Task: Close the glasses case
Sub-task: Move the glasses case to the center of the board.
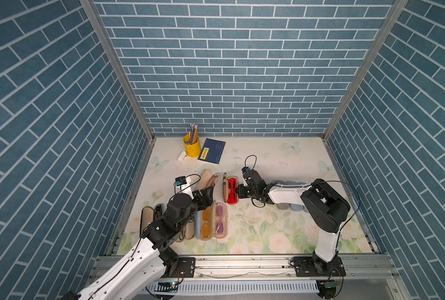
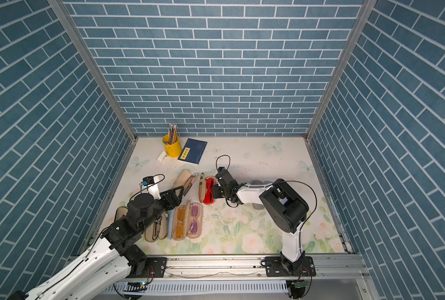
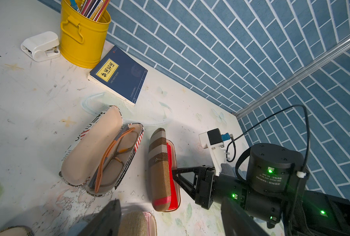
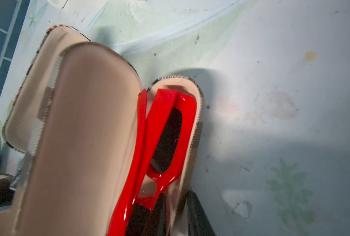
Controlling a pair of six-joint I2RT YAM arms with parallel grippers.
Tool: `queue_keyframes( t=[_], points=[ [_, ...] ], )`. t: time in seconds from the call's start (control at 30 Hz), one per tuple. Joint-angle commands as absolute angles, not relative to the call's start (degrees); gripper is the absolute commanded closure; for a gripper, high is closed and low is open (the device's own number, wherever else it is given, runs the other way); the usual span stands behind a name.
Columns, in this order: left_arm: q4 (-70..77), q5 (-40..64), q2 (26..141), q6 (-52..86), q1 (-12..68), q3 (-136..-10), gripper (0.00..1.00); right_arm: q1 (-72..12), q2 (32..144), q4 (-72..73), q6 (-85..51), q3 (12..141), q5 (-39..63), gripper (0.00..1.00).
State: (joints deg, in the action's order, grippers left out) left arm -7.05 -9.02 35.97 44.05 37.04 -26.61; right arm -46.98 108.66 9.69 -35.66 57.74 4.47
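Note:
The plaid glasses case (image 1: 224, 188) (image 2: 201, 188) lies mid-table with its lid standing up on edge over the base. Red sunglasses (image 1: 233, 191) (image 4: 166, 130) lie in the base. My right gripper (image 1: 239, 192) (image 2: 216, 193) (image 4: 178, 216) is at the case's right side. One finger is inside the base and one outside, shut on its side wall. The left wrist view shows the lid's brown striped back (image 3: 158, 169) with the right gripper's finger (image 3: 185, 179) against the base. My left gripper (image 1: 207, 193) (image 2: 176, 193) (image 3: 173, 222) hangs open to the left, holding nothing.
An open newsprint case (image 1: 204, 181) (image 3: 92, 151) with orange-framed glasses lies left of the plaid case. Open cases with orange-lens (image 1: 206, 223) and pink-lens (image 1: 220, 220) glasses lie in front. A yellow pencil cup (image 1: 191, 148), blue book (image 1: 212, 151) and white stapler (image 1: 182, 155) stand at the back.

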Motion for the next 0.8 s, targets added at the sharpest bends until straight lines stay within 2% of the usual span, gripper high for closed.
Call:
queue_keyframes(
  t=[0.0, 0.2, 0.77],
  points=[
    [-7.94, -9.69, 36.21, 43.03, 36.68, -26.76, 0.18, -47.28, 110.04, 8.68, -34.42, 58.70, 2.93, 0.83],
    [-7.43, -9.48, 36.25, 42.93, 36.70, -27.07, 0.18, -47.26, 109.35, 8.53, -34.30, 57.46, 1.70, 0.83],
    [3.25, -3.28, 50.19, 42.81, 40.47, -28.90, 0.28, -45.01, 100.30, 8.64, -34.61, 46.89, -1.83, 0.86]
  ],
)
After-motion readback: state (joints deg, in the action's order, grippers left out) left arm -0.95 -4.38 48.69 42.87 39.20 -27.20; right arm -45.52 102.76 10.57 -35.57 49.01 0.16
